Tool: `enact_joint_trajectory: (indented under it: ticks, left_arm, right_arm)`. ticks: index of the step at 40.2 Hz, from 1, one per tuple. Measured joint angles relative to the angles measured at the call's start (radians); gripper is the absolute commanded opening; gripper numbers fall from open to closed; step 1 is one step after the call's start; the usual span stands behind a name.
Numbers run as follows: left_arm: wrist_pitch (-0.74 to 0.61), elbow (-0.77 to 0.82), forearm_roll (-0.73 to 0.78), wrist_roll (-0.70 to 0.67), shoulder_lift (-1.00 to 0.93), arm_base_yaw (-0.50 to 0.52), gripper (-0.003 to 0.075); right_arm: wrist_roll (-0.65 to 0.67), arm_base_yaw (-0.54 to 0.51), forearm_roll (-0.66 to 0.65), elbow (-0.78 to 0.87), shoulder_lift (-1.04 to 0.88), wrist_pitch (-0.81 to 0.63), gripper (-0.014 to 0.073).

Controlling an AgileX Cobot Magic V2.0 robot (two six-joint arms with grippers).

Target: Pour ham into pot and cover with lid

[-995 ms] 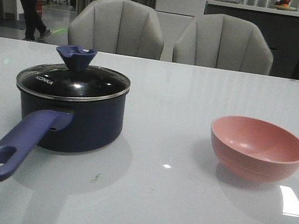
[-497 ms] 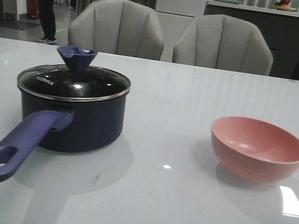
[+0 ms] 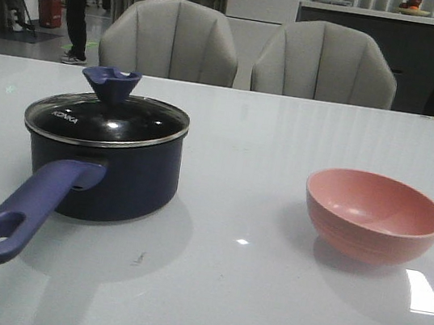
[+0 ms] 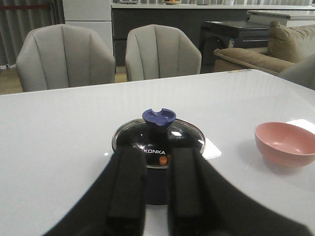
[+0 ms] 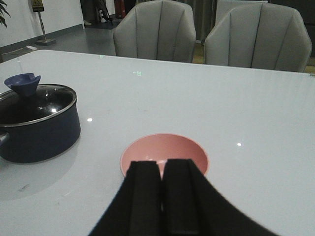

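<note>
The dark navy pot (image 3: 120, 185) stands on the left of the table, its purple-blue handle (image 3: 31, 204) pointing toward the front edge. The glass lid (image 3: 109, 120) with its blue knob (image 3: 110, 81) sits flat on the pot's rim. Through the glass, the left wrist view shows an orange slice of ham (image 4: 163, 160) inside. My left gripper (image 4: 157, 155) hovers open well back from the pot, with nothing between its fingers. My right gripper (image 5: 161, 164) is shut and empty, well back from the pink bowl (image 5: 165, 147). Neither gripper shows in the front view.
The pink bowl (image 3: 373, 214) stands on the right of the white table (image 3: 254, 135) and looks empty. Two grey chairs (image 3: 250, 53) stand behind the far edge. People move in the background at far left.
The pot and its handle shifted very slightly to the right a second ago and have since stayed still. The bowl has not moved. People in the background have walked.
</note>
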Motion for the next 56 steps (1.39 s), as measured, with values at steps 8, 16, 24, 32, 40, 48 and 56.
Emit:
enact_joint_trajectory:
  ticks: [8,16,24,32,40,48,56]
  left_arm:
    - [0.0,0.0,0.0,0.0,0.0,0.0,0.013]
    - [0.0,0.002,0.0,0.0,0.0,0.0,0.013]
    - [-0.005,0.004,0.0,0.0,0.0,0.0,0.0118]
    - [-0.108,0.093,0.024,0.0,0.0,0.037,0.0113]
    - [-0.263,0.229,0.024,0.0,-0.002,0.209,0.0113]
    - [-0.398,0.31,0.024,0.0,-0.021,0.297,0.0113]
    - [-0.43,0.31,0.024,0.0,-0.021,0.299,0.0113]
  right_arm:
    - [0.0,0.0,0.0,0.0,0.0,0.0,0.0143]
    - [0.0,0.0,0.0,0.0,0.0,0.0,0.0143]
    - [0.0,0.0,0.0,0.0,0.0,0.0,0.0143]
    - [0.0,0.0,0.0,0.0,0.0,0.0,0.0143]
    - [0.0,0.0,0.0,0.0,0.0,0.0,0.0143]
    - [0.0,0.0,0.0,0.0,0.0,0.0,0.0143]
    - [0.0,0.0,0.0,0.0,0.0,0.0,0.0143]
